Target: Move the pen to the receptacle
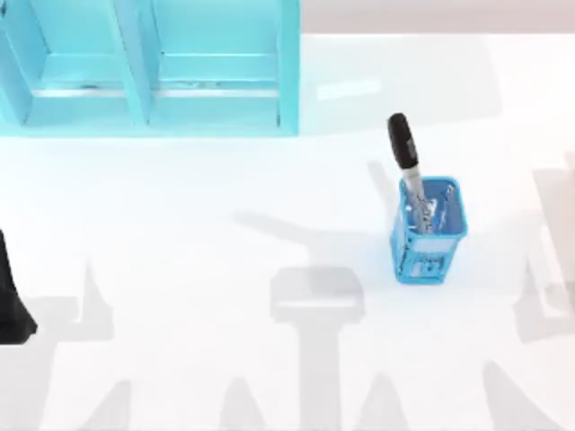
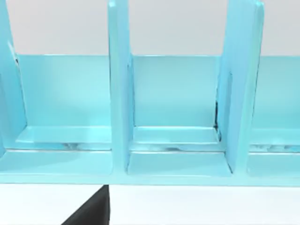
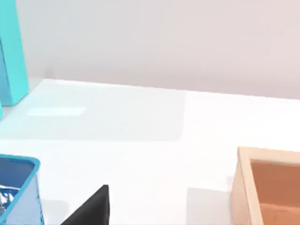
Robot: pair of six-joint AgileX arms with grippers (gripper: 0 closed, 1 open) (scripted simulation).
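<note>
The pen (image 1: 403, 148) stands tilted inside the receptacle, a blue mesh cup (image 1: 429, 235) right of the table's middle. Its slim grey barrel is down in the cup, and its glossy black capped end sticks out toward the back left. Nothing holds the pen. My left arm (image 1: 13, 301) is parked at the table's far left edge, well away from the cup. A black part of my left gripper (image 2: 91, 211) shows in the left wrist view, facing the blue shelf. A black part of my right gripper (image 3: 91, 210) shows in the right wrist view, near the cup's rim (image 3: 18, 164).
A light blue shelf unit (image 1: 153, 67) with upright dividers (image 2: 119, 93) stands at the back left, and its edge (image 3: 11, 51) also appears in the right wrist view. A wooden box (image 3: 243, 187) sits on the white table to the right of the cup.
</note>
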